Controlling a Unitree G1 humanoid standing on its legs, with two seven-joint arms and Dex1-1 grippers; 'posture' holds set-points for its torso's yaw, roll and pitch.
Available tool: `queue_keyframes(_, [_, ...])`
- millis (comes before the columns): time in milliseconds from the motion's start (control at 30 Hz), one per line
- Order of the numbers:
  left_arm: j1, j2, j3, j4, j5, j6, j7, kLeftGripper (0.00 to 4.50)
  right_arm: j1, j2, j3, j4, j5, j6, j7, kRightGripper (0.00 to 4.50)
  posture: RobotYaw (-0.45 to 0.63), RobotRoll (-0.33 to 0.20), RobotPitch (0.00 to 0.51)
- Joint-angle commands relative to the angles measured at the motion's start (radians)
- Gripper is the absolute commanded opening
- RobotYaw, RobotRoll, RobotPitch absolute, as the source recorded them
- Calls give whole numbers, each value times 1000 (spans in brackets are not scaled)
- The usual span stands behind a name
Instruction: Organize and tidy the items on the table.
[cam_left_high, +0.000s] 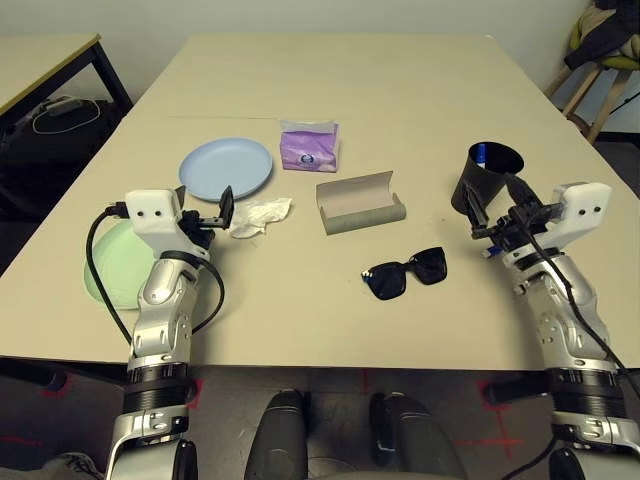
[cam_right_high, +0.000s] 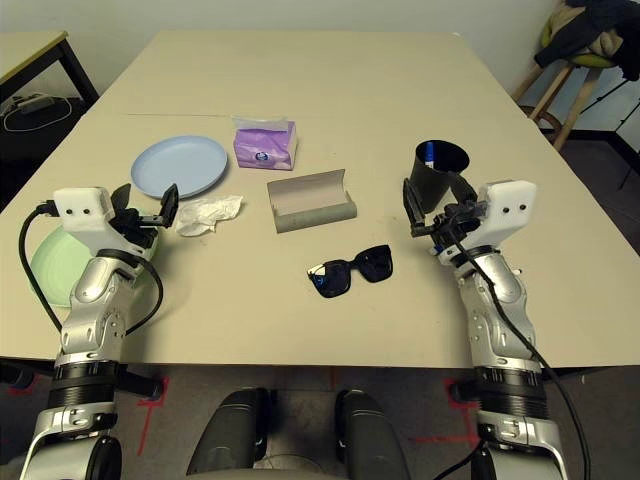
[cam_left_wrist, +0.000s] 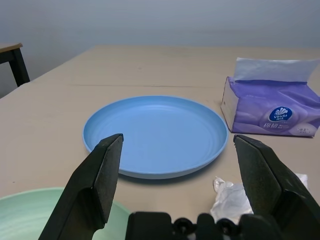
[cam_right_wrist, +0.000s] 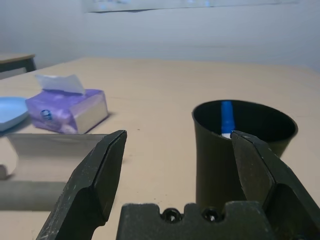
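Note:
On the table (cam_left_high: 400, 90), a pale blue plate (cam_left_high: 226, 168) lies at the left with a pale green plate (cam_left_high: 115, 265) nearer, partly under my left arm. My left gripper (cam_left_high: 205, 206) hovers open, facing the blue plate (cam_left_wrist: 155, 135), with a crumpled white tissue (cam_left_high: 260, 215) just beside it. A purple tissue pack (cam_left_high: 309, 147) stands behind an open grey-brown glasses case (cam_left_high: 360, 203). Black sunglasses (cam_left_high: 405, 273) lie in front of the case. At the right, my right gripper (cam_left_high: 497, 205) is open close to the black cup (cam_right_wrist: 235, 150), which holds a blue-capped marker pen (cam_right_wrist: 226, 117).
A smaller beige table with black legs (cam_left_high: 40, 55) stands at the back left, with cables on the floor below it. A wooden stool with dark clothing (cam_left_high: 600, 50) is at the back right. The table's front edge runs just below both forearms.

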Motion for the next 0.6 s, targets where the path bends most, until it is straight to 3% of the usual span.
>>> queue_keyframes(33, [33, 14, 9, -50, -10, 23, -10, 4462, -16, -27, 7, 20, 51, 26, 96, 4500, 174, 0, 73])
queue_keyframes(167, [50, 15, 14, -70, -11, 35, -9, 4462, -33, -57, 19, 31, 95, 41, 223, 4500, 190, 0, 70])
queue_keyframes(600, [53, 14, 8, -74, -14, 43, -19, 4462, -60, -172, 122, 86, 75, -21, 576, 4500, 192, 0, 77])
